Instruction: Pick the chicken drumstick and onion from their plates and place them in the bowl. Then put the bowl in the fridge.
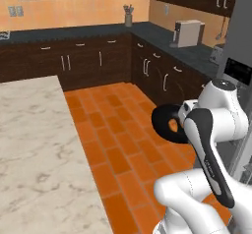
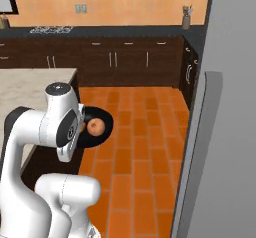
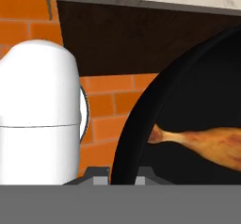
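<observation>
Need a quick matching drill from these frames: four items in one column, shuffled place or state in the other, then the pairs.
Items:
1. onion
2. chicken drumstick
3. bowl
4. gripper

Places or states:
A. shut on the black rim
B. held up above the orange tile floor
C. round ball seen inside the bowl in the right base view
D. lying in the bowl, thin bone end towards the rim, in the hand view

Pairs: 1-C, 2-D, 3-B, 4-A
</observation>
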You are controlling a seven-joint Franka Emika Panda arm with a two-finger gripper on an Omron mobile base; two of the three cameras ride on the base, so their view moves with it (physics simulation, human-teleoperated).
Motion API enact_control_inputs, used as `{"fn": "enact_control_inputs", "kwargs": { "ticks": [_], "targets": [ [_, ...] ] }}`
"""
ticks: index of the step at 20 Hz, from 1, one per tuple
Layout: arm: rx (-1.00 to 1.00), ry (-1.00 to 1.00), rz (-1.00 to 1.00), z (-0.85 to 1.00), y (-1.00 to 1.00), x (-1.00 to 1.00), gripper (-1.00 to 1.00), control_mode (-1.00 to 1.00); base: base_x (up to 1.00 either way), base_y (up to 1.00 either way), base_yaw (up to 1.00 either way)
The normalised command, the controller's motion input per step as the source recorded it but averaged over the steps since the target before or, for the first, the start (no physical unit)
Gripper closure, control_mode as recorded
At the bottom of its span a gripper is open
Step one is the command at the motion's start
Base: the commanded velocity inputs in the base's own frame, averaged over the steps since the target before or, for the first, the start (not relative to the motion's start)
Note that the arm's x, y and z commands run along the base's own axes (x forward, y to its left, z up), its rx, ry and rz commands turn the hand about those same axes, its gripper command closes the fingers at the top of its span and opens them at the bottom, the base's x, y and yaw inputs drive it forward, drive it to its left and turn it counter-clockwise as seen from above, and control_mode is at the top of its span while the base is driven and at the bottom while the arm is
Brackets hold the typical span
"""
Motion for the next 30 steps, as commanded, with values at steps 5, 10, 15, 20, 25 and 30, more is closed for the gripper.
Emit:
{"fn": "enact_control_inputs", "kwargs": {
  "ticks": [5,10,15,20,25,30],
  "targets": [
    [0.00,0.00,0.00,0.00,0.00,0.00,1.00,1.00,0.98,0.02,0.00],
    [0.00,0.00,0.00,0.00,0.00,0.00,1.00,1.00,1.00,0.00,0.00],
    [0.00,0.00,0.00,0.00,0.00,0.00,1.00,1.00,1.00,0.00,-0.13],
    [0.00,0.00,0.00,0.00,0.00,0.00,1.00,1.00,1.00,0.00,-0.21],
    [0.00,0.00,0.00,0.00,0.00,0.00,1.00,1.00,0.83,0.03,-0.47],
    [0.00,0.00,0.00,0.00,0.00,0.00,1.00,1.00,0.15,0.46,-0.72]
  ]
}}
